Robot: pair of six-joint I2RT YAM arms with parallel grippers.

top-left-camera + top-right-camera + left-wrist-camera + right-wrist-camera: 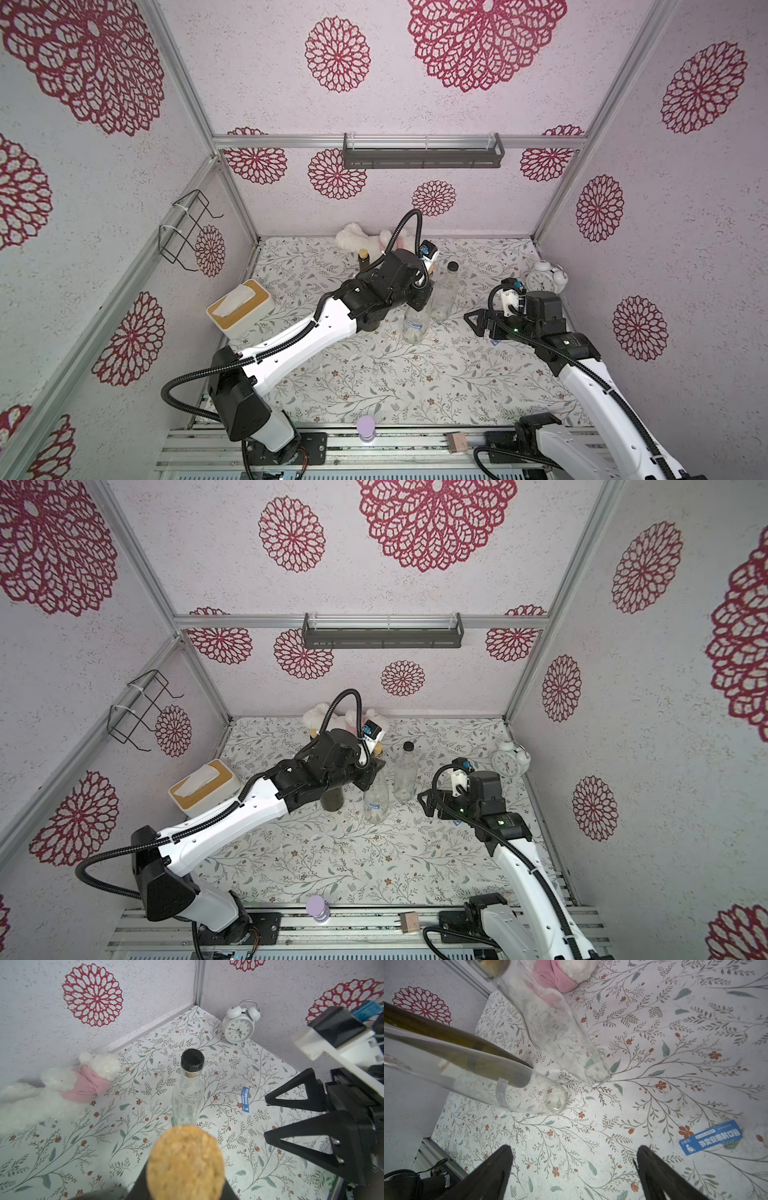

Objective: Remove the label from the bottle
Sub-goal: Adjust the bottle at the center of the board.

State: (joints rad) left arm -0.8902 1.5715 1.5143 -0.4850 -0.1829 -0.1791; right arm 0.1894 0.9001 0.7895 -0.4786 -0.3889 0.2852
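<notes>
Where we find the left gripper (420,296): at the neck of the corked bottle (414,328), jaws pinching the glass just under the cork (185,1163)
Corked bottle: clear, standing mid-table on the floral table (374,382); we see a pale strip (501,1093) round its lower body
Right gripper (575,1153): right of the bottles, jaws spread wide above the table
Blue label (711,1137): flat on the table close by the right gripper, touching no bottle
Neighbours: black-capped bottle (444,297) just far-right of the corked one; brown bottle (446,1036) at its left; alarm clock (544,279) in the far right corner
</notes>
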